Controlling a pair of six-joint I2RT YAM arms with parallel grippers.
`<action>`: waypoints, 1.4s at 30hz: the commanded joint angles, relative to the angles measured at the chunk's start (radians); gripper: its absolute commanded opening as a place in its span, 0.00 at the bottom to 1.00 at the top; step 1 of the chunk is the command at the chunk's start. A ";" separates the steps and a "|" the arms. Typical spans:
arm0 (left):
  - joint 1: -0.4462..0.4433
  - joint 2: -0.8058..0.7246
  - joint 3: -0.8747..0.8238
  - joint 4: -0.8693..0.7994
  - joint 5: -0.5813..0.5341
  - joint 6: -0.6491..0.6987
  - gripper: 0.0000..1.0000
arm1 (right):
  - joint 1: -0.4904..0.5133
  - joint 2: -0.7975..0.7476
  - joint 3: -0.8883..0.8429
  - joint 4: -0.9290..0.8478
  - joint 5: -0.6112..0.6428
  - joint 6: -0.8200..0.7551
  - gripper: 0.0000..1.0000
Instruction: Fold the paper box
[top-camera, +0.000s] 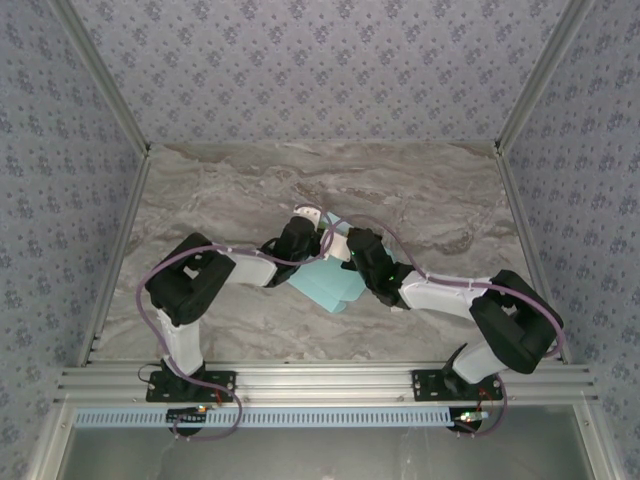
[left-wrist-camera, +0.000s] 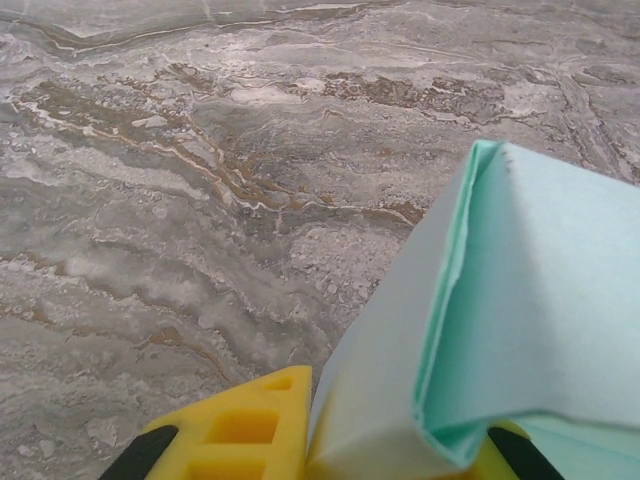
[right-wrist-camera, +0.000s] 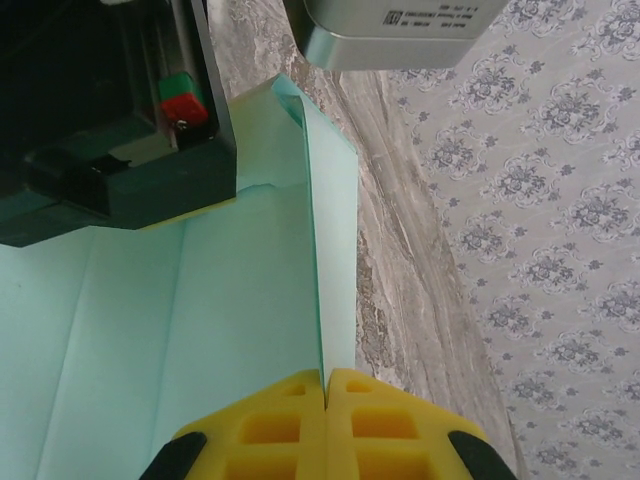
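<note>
1. Left tool (left-wrist-camera: 395, 425) was clamped on a folded-over flap of the paper box (left-wrist-camera: 540, 300), with the doubled turquoise card wedged between its yellow fingers (left-wrist-camera: 240, 430).
2. The right tool (right-wrist-camera: 326, 385) had its yellow pads (right-wrist-camera: 270, 430) pressed together on the thin edge of an upright panel of the same box, and the card ran straight into the seam between them.
3. From above, the box lay near the middle of the counter (top-camera: 420, 190), between the two arms. Both tools met just beside each other over its far side and hid that part of the card.
4. In the right wrist view, the black wrist body (right-wrist-camera: 100, 130) of the left arm, which carried a small red and green part, stood against the far end of the card and covered it. A grey metal housing (right-wrist-camera: 400, 30) with a printed label hung above.
5. The counter was grey-brown marbled stone. Patterned wallpaper walls (top-camera: 320, 60) closed it in on three sides.
6. An aluminium rail (top-camera: 320, 380) at the near edge carried both arm bases, and a lilac cable (top-camera: 145, 285) looped beside the left arm.
</note>
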 joint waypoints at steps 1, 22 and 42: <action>0.066 0.020 0.002 -0.023 -0.272 -0.090 0.10 | 0.029 -0.053 -0.023 -0.038 -0.023 0.051 0.05; 0.022 0.064 -0.001 0.050 -0.483 -0.038 0.05 | 0.021 -0.077 -0.048 -0.037 -0.113 0.137 0.05; 0.027 0.044 -0.060 0.193 -0.060 0.200 0.32 | -0.043 -0.025 0.008 -0.095 -0.040 0.015 0.06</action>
